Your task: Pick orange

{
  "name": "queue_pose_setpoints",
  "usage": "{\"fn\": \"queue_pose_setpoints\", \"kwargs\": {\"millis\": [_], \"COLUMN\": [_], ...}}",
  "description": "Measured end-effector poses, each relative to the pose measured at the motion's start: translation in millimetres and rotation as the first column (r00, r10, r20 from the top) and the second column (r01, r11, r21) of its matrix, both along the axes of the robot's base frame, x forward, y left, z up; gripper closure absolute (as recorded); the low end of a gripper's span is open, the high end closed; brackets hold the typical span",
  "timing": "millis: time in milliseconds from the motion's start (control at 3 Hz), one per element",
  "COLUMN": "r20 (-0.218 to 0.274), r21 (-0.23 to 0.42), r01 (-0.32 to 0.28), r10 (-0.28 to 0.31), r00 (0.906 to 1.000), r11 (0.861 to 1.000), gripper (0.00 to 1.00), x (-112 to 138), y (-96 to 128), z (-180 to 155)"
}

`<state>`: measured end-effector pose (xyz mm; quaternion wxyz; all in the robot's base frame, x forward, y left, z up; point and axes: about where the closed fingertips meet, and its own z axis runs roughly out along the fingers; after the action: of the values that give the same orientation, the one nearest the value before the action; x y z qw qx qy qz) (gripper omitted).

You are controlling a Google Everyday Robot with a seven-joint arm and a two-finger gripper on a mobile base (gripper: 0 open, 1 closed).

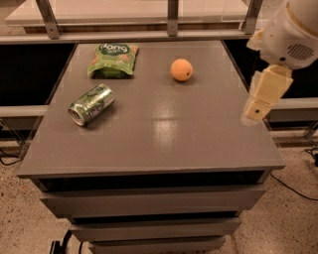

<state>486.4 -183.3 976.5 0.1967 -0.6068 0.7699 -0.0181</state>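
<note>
The orange (181,69) is a small round fruit resting on the grey table top (159,134), towards the back right. My gripper (254,111) hangs from the white arm (290,34) at the table's right edge. It is to the right of the orange and nearer the front, well apart from it, and holds nothing that I can see.
A green can (91,104) lies on its side at the left of the table. A green snack bag (113,59) lies at the back left. A rail with metal posts (172,15) runs behind the table. Drawer fronts (149,203) sit below the top.
</note>
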Motion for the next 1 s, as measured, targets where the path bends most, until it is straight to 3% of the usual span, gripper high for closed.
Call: {"fn": "queue_pose_setpoints", "kwargs": {"millis": [667, 1000], "r20": [0.025, 0.024], "r21": [0.120, 0.208], "r01": [0.004, 0.056], "r10": [-0.007, -0.062], "r00": [0.9997, 0.9978], "r11": [0.993, 0.976], "gripper": [0.00, 0.00], "x": [108, 151], "y": [69, 87], "z": [-30, -49]}}
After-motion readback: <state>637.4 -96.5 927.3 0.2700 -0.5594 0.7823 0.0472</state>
